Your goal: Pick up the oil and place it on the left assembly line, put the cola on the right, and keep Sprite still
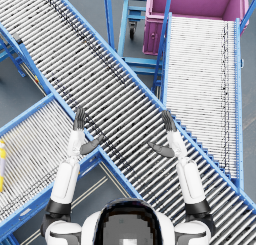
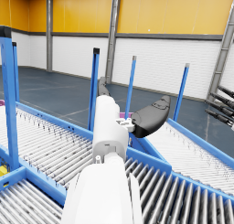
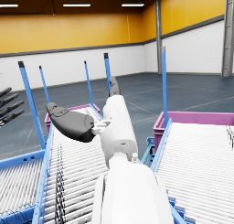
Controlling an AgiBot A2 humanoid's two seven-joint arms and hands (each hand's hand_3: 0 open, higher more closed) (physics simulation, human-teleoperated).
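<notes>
Left hand (image 1: 81, 134) and right hand (image 1: 169, 136) hover over the middle conveyor (image 1: 115, 89), fingers spread, holding nothing; the yellow oil bottle (image 1: 1, 169) lies on the left assembly line (image 1: 35, 139), well apart; a pink bin (image 1: 200, 4) stands beyond the right assembly line (image 1: 200, 79).

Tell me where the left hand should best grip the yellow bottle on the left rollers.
Probably around the yellow body of the bottle, below its pale band, coming from its right in the head view, where the open left hand is. Only a sliver shows at the edge, so its pose is unclear.
</notes>
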